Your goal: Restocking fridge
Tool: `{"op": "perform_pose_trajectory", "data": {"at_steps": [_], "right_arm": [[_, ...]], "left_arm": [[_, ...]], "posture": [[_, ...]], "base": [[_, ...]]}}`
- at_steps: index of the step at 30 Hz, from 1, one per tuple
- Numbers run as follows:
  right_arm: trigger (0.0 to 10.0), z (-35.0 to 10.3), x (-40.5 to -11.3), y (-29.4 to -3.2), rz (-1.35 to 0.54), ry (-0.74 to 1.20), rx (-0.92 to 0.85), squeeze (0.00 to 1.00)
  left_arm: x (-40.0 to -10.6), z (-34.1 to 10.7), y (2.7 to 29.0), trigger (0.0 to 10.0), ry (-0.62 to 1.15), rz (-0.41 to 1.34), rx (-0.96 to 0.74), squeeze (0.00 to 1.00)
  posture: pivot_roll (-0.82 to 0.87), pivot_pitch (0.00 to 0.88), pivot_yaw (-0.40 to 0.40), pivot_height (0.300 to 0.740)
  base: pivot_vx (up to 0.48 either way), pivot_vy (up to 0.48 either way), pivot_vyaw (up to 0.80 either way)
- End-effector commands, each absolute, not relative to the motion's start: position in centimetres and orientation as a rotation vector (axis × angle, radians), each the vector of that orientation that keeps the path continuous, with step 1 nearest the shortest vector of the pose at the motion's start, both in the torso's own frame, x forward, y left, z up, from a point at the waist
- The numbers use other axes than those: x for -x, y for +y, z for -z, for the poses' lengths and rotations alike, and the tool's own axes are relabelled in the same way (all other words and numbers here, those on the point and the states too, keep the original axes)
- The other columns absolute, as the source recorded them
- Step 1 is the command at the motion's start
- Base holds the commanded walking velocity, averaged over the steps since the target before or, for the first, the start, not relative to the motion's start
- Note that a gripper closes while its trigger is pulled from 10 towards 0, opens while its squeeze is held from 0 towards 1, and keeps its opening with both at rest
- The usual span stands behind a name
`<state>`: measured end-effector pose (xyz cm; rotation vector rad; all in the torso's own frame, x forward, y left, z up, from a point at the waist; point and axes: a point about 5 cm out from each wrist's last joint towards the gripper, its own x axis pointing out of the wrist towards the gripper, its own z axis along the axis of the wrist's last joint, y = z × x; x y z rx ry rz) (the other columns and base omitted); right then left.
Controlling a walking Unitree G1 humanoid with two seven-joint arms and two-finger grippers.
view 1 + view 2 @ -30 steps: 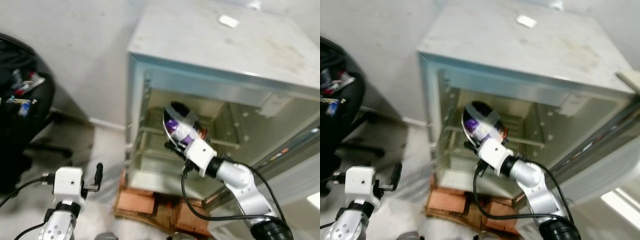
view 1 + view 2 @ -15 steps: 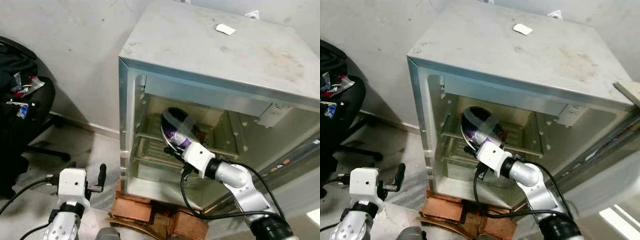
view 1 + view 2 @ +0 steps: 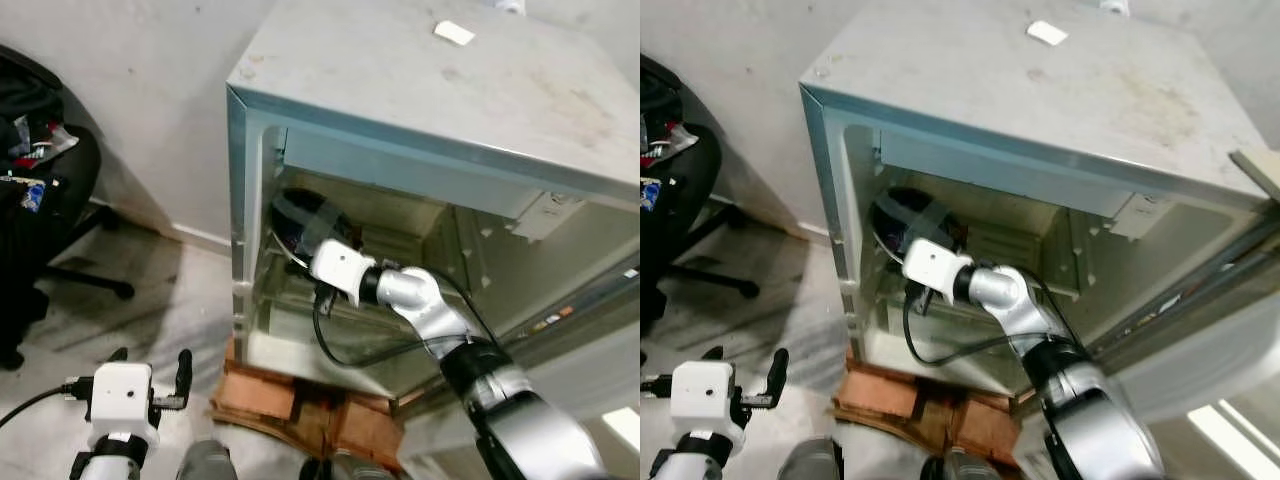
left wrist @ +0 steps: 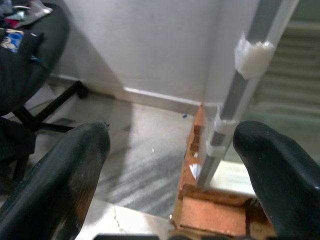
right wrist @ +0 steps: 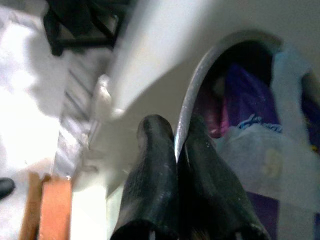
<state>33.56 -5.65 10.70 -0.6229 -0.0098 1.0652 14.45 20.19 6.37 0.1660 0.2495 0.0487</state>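
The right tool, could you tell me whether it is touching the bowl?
Touching: in the right wrist view the right tool has its two fingers shut on the bowl's rim.

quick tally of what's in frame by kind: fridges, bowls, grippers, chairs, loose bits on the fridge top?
Fridge: 1
Bowl with wrapped food, held at its rim by the right gripper inside the fridge: 1
Grippers, the right one plus the left gripper: 2
Black chair: 1
White scrap on fridge top: 1
Total: 6
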Motion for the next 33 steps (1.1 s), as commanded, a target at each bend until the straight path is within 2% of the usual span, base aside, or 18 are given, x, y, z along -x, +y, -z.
{"op": "perform_pose_trajectory", "data": {"at_steps": [1,8,12,13,14,16,24,29,33], "right_arm": [[10.0,-11.0,-34.3,-5.3,-1.061,0.005,0.660,0.00],[10.0,-11.7,-35.2,-3.5,-1.044,0.035,0.744,0.00],[10.0,-12.9,-35.7,-1.2,-1.024,0.004,0.824,0.00],[10.0,-13.2,-35.8,-0.8,-1.012,-0.006,0.829,0.95],[10.0,-13.4,-35.9,-0.6,-1.005,-0.011,0.825,1.00],[10.0,-14.0,-36.0,0.3,-0.971,-0.072,0.898,1.00],[10.0,-14.7,-36.2,0.5,-0.878,-0.206,1.018,1.00],[10.0,-16.0,-37.2,-1.4,-0.762,-0.306,1.072,1.00],[10.0,-15.9,-37.5,-3.0,-0.769,-0.275,1.043,1.00]], "left_arm": [[-14.1,-6.9,19.9,10.0,0.248,-0.033,-0.185,0.00],[-12.7,-7.2,20.7,10.0,0.280,-0.065,-0.188,0.00],[-12.3,-7.5,20.7,10.0,0.292,-0.063,-0.191,0.00],[-12.3,-7.6,20.7,10.0,0.292,-0.061,-0.193,0.00],[-12.3,-7.6,20.6,10.0,0.292,-0.060,-0.194,0.00],[-12.4,-7.6,20.5,10.0,0.293,-0.056,-0.195,0.00],[-12.7,-7.4,20.2,10.0,0.298,-0.052,-0.192,0.00],[-14.1,-7.2,19.8,10.0,0.276,-0.048,-0.183,0.00],[-14.7,-7.0,19.7,10.0,0.267,-0.045,-0.178,0.00]], "posture": [[0.23,0.235,-0.167,0.740],[0.26,0.270,-0.157,0.740],[0.28,0.281,-0.148,0.740],[0.29,0.282,-0.148,0.740],[0.29,0.282,-0.148,0.740],[0.29,0.283,-0.148,0.740],[0.27,0.263,-0.156,0.740],[0.25,0.232,-0.164,0.740],[0.23,0.203,-0.168,0.740]], "base": [[0.000,0.000,0.00],[0.000,0.000,0.00],[0.000,0.000,0.00],[0.000,0.000,0.00],[0.000,0.000,0.00],[0.000,0.000,0.00],[0.000,0.000,0.00],[0.000,0.000,0.00],[0.000,0.000,0.00]]}}
